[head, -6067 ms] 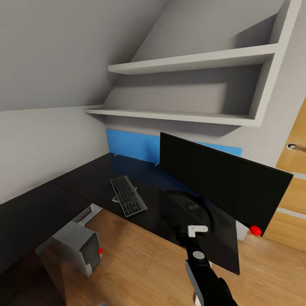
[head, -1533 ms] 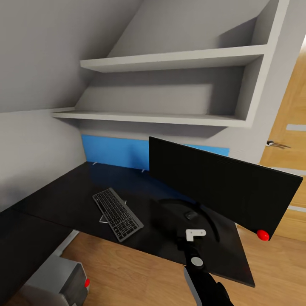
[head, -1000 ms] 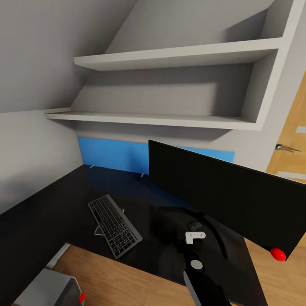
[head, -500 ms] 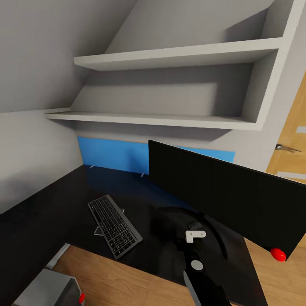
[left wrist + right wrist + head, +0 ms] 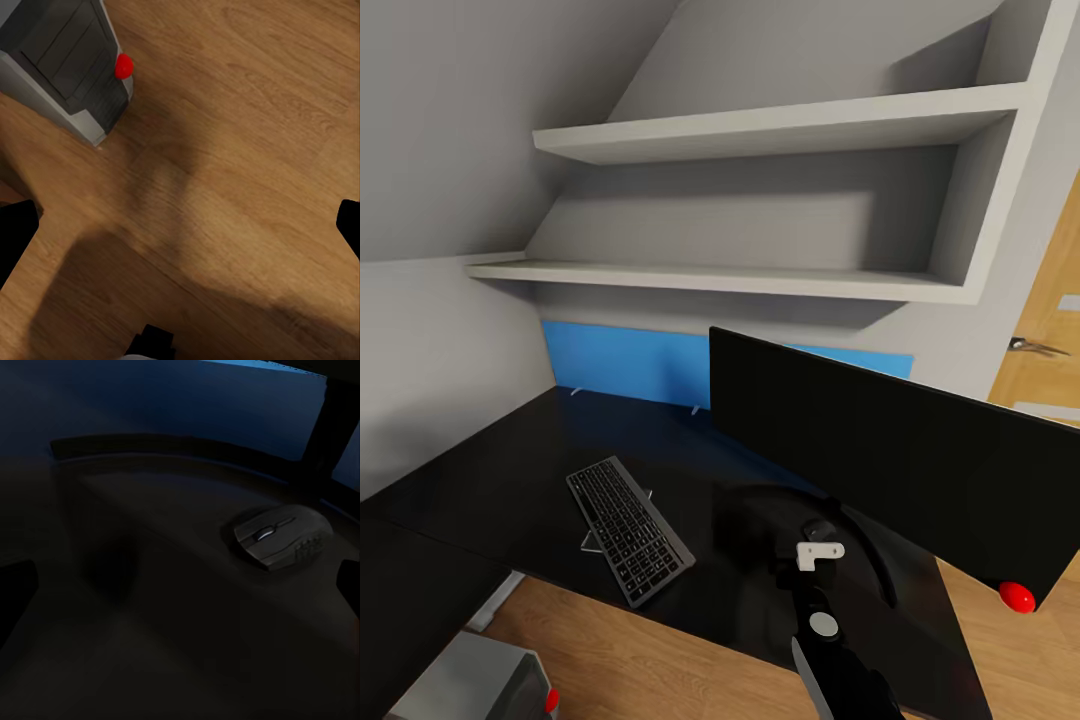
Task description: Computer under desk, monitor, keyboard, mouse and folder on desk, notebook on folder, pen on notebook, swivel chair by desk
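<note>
Mouse [image 5: 281,537]: small, black, rounded, matte; rests on glossy black desk [image 5: 510,480] just ahead of right gripper [image 5: 180,585], untouched. Gripper fingers spread wide, holding nothing. Left gripper [image 5: 180,225] likewise spread over wooden floor [image 5: 247,150].

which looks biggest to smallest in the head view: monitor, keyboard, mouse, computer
1. monitor, by far the largest.
2. keyboard.
3. computer.
4. mouse, tiny and partly hidden behind the arm.
The computer is cut off at the picture's corner, so its place beside the keyboard is unsure.
</note>
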Controlling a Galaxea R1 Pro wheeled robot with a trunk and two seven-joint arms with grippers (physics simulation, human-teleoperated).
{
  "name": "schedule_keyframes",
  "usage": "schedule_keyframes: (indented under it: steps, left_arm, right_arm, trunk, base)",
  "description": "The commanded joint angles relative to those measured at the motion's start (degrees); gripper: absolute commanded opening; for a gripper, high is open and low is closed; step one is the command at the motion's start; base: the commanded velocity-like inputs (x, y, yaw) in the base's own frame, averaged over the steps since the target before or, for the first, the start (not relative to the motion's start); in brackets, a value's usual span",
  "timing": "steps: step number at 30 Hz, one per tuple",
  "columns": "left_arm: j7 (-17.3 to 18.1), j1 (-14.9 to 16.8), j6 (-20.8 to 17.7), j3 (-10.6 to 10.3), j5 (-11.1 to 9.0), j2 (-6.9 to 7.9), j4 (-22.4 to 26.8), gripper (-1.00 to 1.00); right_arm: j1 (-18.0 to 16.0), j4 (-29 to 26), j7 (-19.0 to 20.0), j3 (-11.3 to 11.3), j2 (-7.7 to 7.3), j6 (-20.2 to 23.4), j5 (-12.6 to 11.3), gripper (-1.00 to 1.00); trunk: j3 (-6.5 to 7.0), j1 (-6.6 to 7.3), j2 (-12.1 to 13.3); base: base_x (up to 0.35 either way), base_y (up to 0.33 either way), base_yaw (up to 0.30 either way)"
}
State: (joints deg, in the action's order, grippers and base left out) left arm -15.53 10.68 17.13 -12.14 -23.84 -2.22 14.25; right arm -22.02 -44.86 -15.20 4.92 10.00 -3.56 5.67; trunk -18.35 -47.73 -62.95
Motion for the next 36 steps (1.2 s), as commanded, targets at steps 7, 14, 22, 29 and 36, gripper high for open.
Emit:
schedule_keyframes:
  steps: [7,14,22,29,36]
  left_arm:
    - [-0.4,0.0,0.1,-0.5,-0.4,0.02,0.0,1.00]
    - [-0.4,0.0,0.1,-0.5,-0.4,0.02,0.0,1.00]
    - [-0.4,0.0,0.1,-0.5,-0.4,0.02,0.0,1.00]
    - [-0.4,0.0,0.0,-0.6,-0.4,0.02,0.0,1.00]
    - [-0.4,0.0,0.0,-0.7,-0.3,0.02,0.0,1.00]
  right_arm:
    - [0.0,0.0,-0.4,0.1,0.00,0.1,0.6,1.00]
    - [0.0,0.0,-0.4,0.1,0.00,0.0,0.6,1.00]
    - [0.0,0.1,-0.5,0.0,0.00,0.3,0.6,1.00]
    - [0.0,0.1,-0.8,-0.2,0.00,2.5,0.4,1.00]
    - [0.0,0.0,-0.8,-0.3,0.00,6.4,-0.1,1.00]
  trunk:
    - [-1.33,-1.55,-2.9]
    - [-2.59,-3.08,-5.7]
    - [-2.59,-3.08,-5.7]
    - [-3.31,-3.96,-7.3]
    - [-4.56,-5.50,-10.1]
  base:
    - [0.000,0.000,0.000]
    - [0.000,0.000,0.000]
    - [0.000,0.000,0.000]
    - [0.000,0.000,0.000]
    - [0.000,0.000,0.000]
